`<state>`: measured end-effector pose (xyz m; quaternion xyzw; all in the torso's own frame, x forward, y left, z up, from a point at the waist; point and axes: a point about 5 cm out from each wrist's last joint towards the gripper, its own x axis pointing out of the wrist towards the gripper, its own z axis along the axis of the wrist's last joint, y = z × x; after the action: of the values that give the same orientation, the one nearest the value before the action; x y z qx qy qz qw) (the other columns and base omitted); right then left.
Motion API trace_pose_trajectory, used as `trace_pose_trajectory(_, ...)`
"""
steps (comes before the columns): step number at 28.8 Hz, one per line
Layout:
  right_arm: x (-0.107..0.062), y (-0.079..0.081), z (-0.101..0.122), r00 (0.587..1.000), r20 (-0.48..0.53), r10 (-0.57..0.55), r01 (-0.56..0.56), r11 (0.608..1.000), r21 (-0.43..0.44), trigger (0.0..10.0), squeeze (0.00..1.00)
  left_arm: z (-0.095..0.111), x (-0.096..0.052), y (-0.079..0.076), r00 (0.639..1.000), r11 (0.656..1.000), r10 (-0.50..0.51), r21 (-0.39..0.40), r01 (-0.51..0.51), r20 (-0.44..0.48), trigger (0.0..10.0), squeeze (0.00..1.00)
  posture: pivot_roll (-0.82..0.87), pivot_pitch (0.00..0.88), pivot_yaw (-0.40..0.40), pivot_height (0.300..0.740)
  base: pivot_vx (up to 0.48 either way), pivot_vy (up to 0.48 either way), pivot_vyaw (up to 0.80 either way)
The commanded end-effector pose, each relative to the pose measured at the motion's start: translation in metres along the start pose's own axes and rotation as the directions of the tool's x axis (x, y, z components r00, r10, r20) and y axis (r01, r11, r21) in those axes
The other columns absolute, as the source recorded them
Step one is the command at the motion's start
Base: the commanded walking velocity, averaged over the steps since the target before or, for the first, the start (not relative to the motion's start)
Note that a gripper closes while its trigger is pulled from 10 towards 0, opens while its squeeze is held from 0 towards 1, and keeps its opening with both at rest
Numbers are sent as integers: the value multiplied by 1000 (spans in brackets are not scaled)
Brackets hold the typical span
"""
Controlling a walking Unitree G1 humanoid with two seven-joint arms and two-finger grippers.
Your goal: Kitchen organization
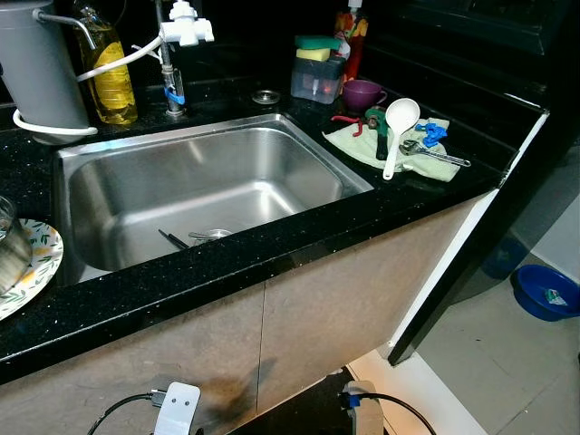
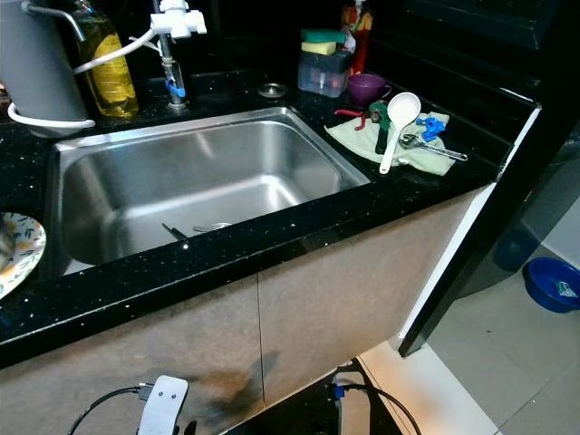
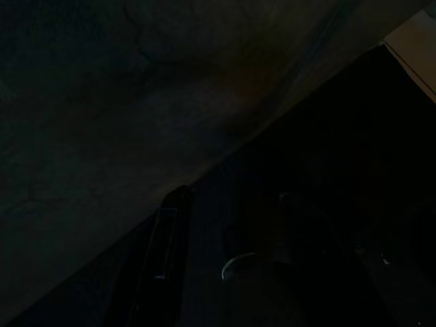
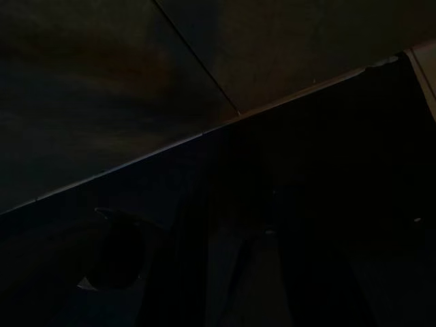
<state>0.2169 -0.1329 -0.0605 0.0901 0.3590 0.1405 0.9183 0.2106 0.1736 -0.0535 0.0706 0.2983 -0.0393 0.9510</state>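
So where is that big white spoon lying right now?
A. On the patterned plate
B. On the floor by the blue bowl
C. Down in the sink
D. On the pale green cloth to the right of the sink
D: the white spoon lies on the pale green cloth on the black counter, to the right of the steel sink, with its bowl end toward the purple cup.

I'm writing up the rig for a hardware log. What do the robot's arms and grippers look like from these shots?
At the bottom of the head view, the left arm shows a white housing with a black cable plugged in; the right arm has a blue connector and black cable. The wrist views are too dark to describe the fingers.
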Motion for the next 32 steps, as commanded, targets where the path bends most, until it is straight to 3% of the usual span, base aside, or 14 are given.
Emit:
trace_pose_trajectory(1, -2, -1, -8, 999, -31, -9, 9, 1000, 8, 10000, 0, -6, -2, -2, 1000, 1000, -5, 19, 6, -25, 10000, 0, -36, 120, -53, 740, 0, 0, 0)
trace_pose_trajectory(26, -1, -1, -7, 999, -48, -2, 1, 1000, -19, 10000, 0, -9, -1, 0, 998, 1000, 16, -15, -17, -55, 10000, 0, -36, 121, -57, 740, 0, 0, 0)
trace_pose_trajectory(32, -2, -2, -14, 994, -108, -14, 7, 998, -61, 10000, 0, -14, -1, 0, 996, 1000, 18, 8, -17, -88, 10000, 0, -36, 121, -58, 740, 0, 0, 0)
